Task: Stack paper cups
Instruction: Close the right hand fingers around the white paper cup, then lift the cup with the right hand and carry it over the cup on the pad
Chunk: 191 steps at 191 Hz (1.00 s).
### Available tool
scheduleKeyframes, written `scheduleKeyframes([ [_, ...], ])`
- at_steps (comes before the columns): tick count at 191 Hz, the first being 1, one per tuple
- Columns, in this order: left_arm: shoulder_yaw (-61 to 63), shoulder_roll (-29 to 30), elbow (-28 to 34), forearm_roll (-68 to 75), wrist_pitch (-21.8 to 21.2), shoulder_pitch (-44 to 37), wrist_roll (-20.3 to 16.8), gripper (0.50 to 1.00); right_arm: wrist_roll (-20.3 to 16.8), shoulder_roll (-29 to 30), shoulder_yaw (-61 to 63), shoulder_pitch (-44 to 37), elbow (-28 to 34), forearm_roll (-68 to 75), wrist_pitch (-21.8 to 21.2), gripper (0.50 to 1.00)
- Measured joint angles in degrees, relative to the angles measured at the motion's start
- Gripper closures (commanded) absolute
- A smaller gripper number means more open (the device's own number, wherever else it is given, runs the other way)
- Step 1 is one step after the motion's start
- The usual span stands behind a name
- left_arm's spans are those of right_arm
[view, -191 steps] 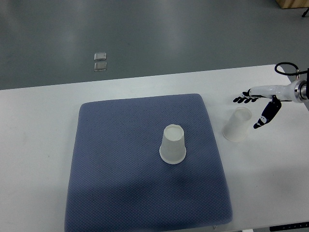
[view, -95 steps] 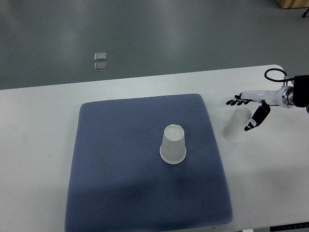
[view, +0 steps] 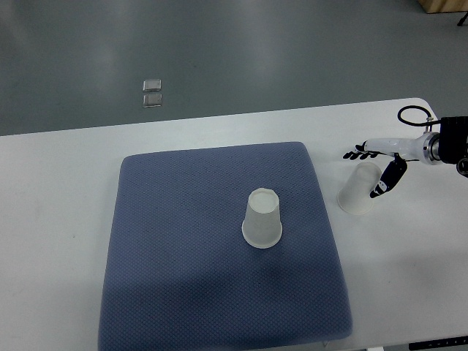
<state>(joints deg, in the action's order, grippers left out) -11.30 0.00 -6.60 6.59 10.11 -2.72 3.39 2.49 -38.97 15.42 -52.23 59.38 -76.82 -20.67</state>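
Fingers point(view: 358, 153) of the right hand point(view: 380, 164) spread wide around the upturned cup point(view: 358, 189), holding nothing; another upturned cup point(view: 262, 218) stands well left on the mat point(view: 183, 241).

Even, diffuse overhead light fills a sharp, blur-free frame. The white table point(view: 66, 190) left of the right hand point(view: 375, 170) reads bright but not blown out; soft, faint shadows hug the paper cup point(view: 358, 189) beneath its spread fingers. Mild sheen marks the floor point(view: 256, 51) beyond.

Dotted slate-blue mat point(view: 197, 241), white table point(view: 51, 219) — translucent white cups point(view: 262, 219), black fingers point(view: 357, 154)
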Motion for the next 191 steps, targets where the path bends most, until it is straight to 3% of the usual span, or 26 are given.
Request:
scheduleKeyframes([
  [14, 0.01, 0.0, 0.0, 0.0, 0.0, 0.0, 0.0, 0.5, 0.11, 0.14, -0.8, 0.0, -0.01, 0.0, 0.7, 0.666],
  [95, 0.01, 0.0, 0.01, 0.0, 0.0, 0.0, -0.01, 0.5, 0.24, 0.68, -2.15, 0.02, -0.06, -0.08, 2.03, 0.707],
  [191, 0.02, 0.0, 0.01, 0.0, 0.0, 0.0, -0.01, 0.5, 0.33, 0.33, -2.23, -0.01, -0.07, 0.0, 1.96, 0.85],
])
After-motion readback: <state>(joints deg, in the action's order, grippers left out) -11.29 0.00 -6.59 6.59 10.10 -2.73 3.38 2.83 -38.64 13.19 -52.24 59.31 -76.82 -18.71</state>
